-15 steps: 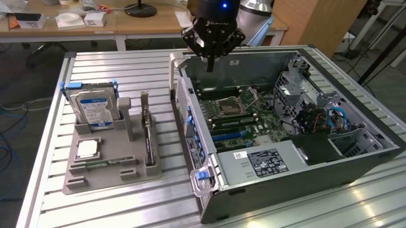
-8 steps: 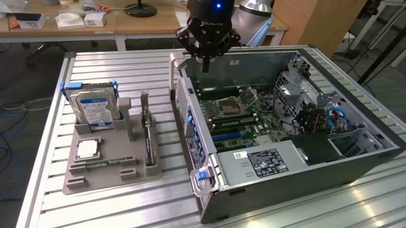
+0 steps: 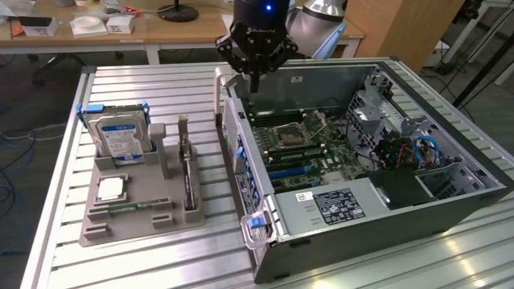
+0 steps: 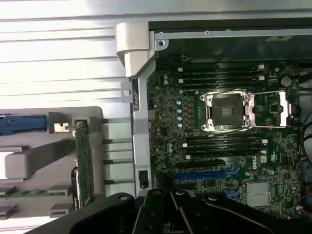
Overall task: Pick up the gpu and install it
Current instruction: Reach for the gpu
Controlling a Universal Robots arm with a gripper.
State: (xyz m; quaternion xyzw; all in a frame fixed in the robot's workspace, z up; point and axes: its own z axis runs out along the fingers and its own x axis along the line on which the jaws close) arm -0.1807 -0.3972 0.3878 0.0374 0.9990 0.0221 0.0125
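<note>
The gpu (image 3: pixel 188 174) (image 4: pixel 84 165) stands on its thin edge in a slot of the gray holder (image 3: pixel 129 224). Nothing is gripping it, so it has not been picked up yet.

The end effector (image 3: pixel 254 77) (image 4: pixel 168 204) hangs high over the back rim of the open case (image 3: pixel 386 241). Its fingers are pressed together and hold nothing. The gpu is well below it and off toward the exterior view's left. The hard drive (image 3: pixel 118 138) stands in the same holder, farther from the end effector than the gpu. The holder and case both sit on the desk (image 3: pixel 144 84).

Some things could go wrong, I think. Fingers pressed together would only bump the card's top edge. The card is thin, so a crooked grip could tip it. The case rim is just beside the card, so a low move could hit it.
</note>
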